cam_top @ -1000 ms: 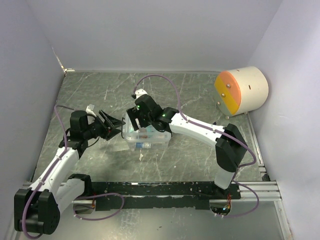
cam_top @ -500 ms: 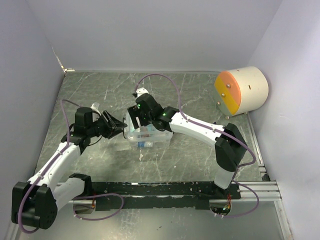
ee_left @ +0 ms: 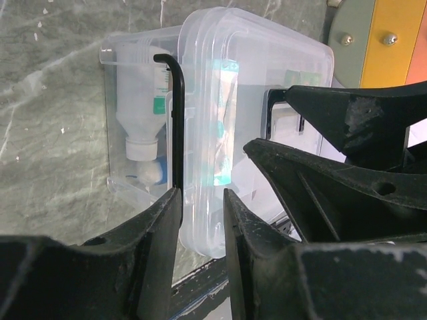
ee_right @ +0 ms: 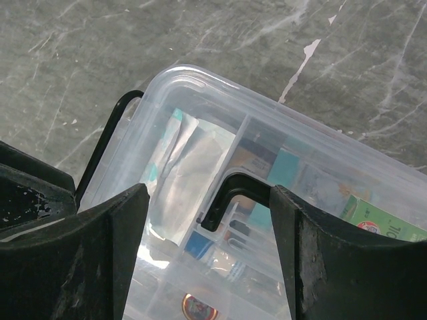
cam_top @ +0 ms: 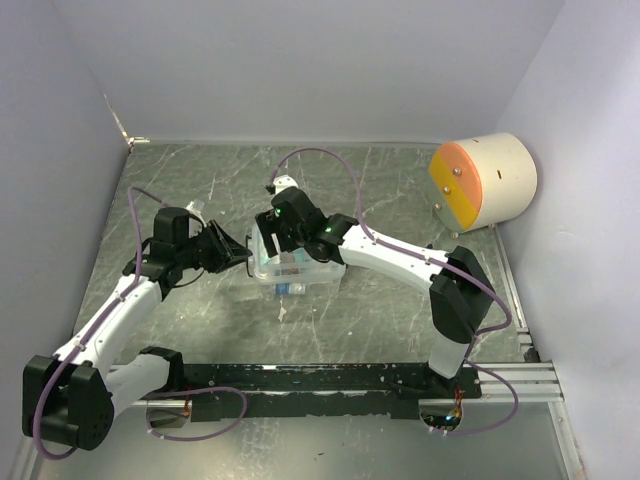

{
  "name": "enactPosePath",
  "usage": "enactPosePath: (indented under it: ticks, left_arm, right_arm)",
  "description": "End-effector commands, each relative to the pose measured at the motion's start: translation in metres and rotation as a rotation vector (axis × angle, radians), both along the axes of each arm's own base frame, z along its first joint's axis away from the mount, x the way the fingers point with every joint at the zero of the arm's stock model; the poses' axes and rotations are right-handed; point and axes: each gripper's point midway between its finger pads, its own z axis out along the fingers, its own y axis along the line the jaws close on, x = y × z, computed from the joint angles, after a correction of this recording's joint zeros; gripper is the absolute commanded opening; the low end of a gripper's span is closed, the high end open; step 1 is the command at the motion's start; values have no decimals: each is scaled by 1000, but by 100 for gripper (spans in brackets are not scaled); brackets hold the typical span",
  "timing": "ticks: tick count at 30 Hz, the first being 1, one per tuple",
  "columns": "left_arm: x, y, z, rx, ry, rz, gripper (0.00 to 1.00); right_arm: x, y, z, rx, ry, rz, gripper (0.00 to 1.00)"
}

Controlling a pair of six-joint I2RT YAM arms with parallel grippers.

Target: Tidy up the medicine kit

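The medicine kit is set at the middle of the table, with its clear lid on. The black wire latch on the kit's left side is now taken between the fingers of the left gripper. Over the last second this gripper has been brought in from beside the kit and narrowed. A slim gap is left, and whether the wire is already pinched cannot be told.

Above the kit, the right gripper is kept spread wide astride the black handle, which is not clasped, and its place is barely altered. The lid is judged to be steadied while the latch is worked, so the fastening step is at hand. An orange-faced drum is left well apart, to the kit's far right.
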Motion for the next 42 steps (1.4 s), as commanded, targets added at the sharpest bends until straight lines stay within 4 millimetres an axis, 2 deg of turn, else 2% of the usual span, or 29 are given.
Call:
enactPosePath:
  ticks: [1, 7, 11, 14, 19, 26, 31, 36, 42]
  left_arm:
    - [0, -17, 11, -63, -43, -68, 41]
    - [0, -20, 11, -52, -54, -85, 39]
    - [1, -20, 5, 0, -55, -89, 50]
    - [3, -19, -3, 23, -45, -89, 54]
    - [5, -22, -12, 26, -29, -97, 53]
    - [9, -17, -4, 70, -48, -75, 48]
    - [8, -16, -7, 129, -39, -74, 52]
    - [7, -17, -7, 210, -35, -64, 50]
    - [5, -8, -23, 340, 7, -49, 60]
  right_arm:
    - [-37, -29, -82, -177, 225, 4, 73]
    - [-37, -30, -84, -178, 229, 3, 72]
    - [-38, -30, -86, -179, 231, 2, 72]
    - [-38, -29, -87, -179, 233, 1, 72]
    - [-38, -30, -89, -181, 236, -1, 72]
    - [-38, -31, -88, -180, 237, -6, 72]
    - [-38, -31, -90, -182, 236, -10, 71]
    - [-38, -32, -92, -187, 241, -16, 71]
    - [-38, -32, -94, -192, 241, -15, 71]
